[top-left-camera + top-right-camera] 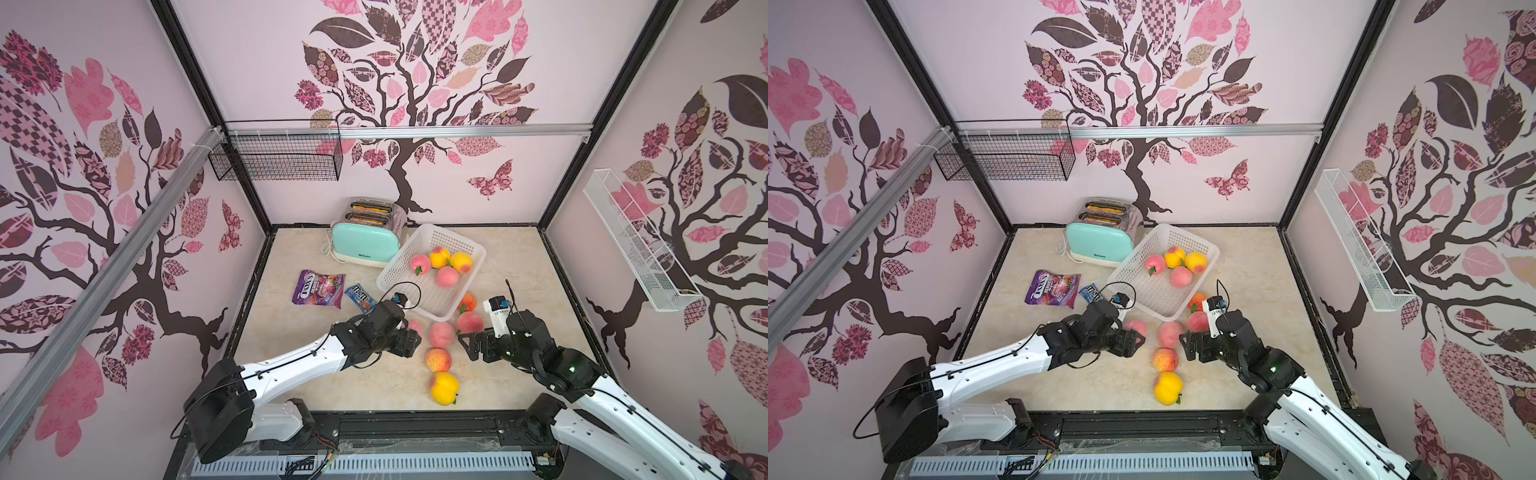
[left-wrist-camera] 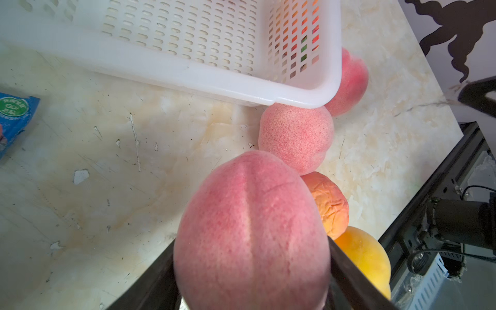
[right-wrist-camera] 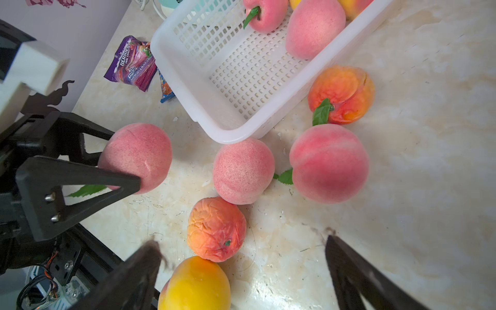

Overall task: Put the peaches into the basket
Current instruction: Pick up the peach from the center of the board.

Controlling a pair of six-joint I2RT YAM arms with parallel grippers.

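My left gripper point(image 1: 409, 337) point(image 2: 251, 257) is shut on a pink peach point(image 2: 252, 230) point(image 3: 137, 157), just off the near left corner of the white perforated basket point(image 1: 432, 296) point(image 1: 1158, 300). The basket holds several peaches point(image 1: 447, 276), pink and yellow. More peaches lie on the table in front of it: a pink one point(image 1: 441, 334), another pink one point(image 1: 470, 322), an orange-red one with a leaf point(image 1: 468, 301), a wrinkled orange one point(image 1: 438, 359) and a yellow one point(image 1: 444, 387). My right gripper point(image 1: 469, 340) point(image 3: 240, 241) hangs open and holds nothing, just right of the loose peaches.
A mint toaster point(image 1: 365, 243) stands behind the basket's left side. A purple candy bag point(image 1: 318, 288) and a blue sweets packet point(image 1: 360, 297) lie to the left. A black wire basket point(image 1: 276, 156) hangs on the back wall and a white wire shelf point(image 1: 636, 241) on the right wall.
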